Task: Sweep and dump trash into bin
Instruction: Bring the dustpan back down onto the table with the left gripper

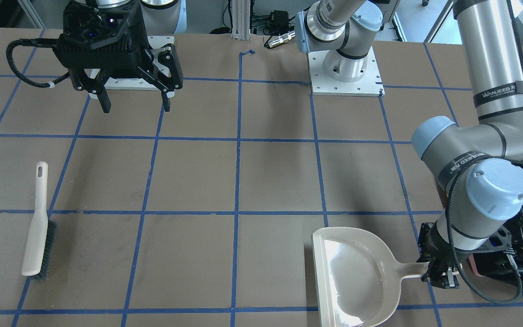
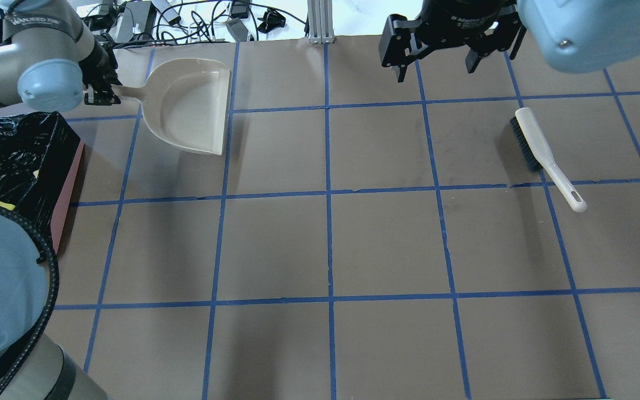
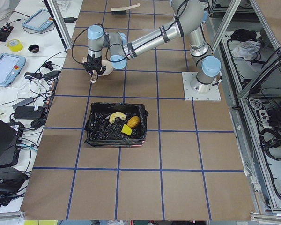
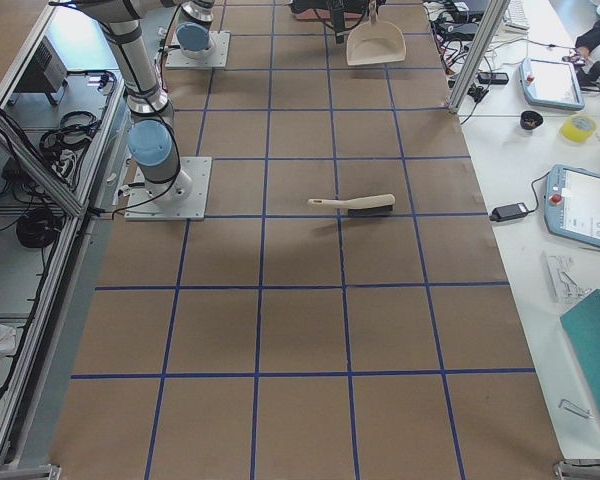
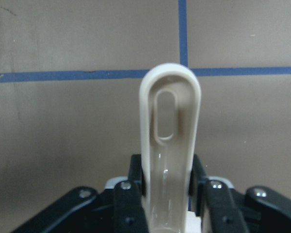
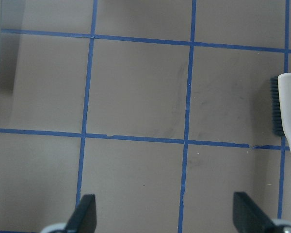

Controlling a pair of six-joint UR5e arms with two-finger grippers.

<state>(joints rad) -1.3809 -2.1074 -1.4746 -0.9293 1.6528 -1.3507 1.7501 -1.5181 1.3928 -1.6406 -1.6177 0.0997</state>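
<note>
The three trash items lie inside the bin (image 3: 96, 133), a pink container with a black bag: the tan pastry piece (image 3: 116, 116), the golden-brown lump (image 3: 133, 122) and the yellow wedge (image 3: 126, 130). The bin also shows at the left edge of the overhead view (image 2: 67, 194). My left gripper (image 1: 441, 272) is shut on the handle (image 5: 169, 145) of the beige dustpan (image 2: 189, 105), which is empty and is held up above the table beside the bin. My right gripper (image 2: 436, 69) is open and empty, hovering above the table near the brush (image 2: 542, 155).
The white-handled brush (image 1: 37, 227) lies flat on the table on my right side, bristles toward the far edge. Blue tape lines grid the brown table. Cables and a metal post (image 2: 320, 19) stand at the far edge.
</note>
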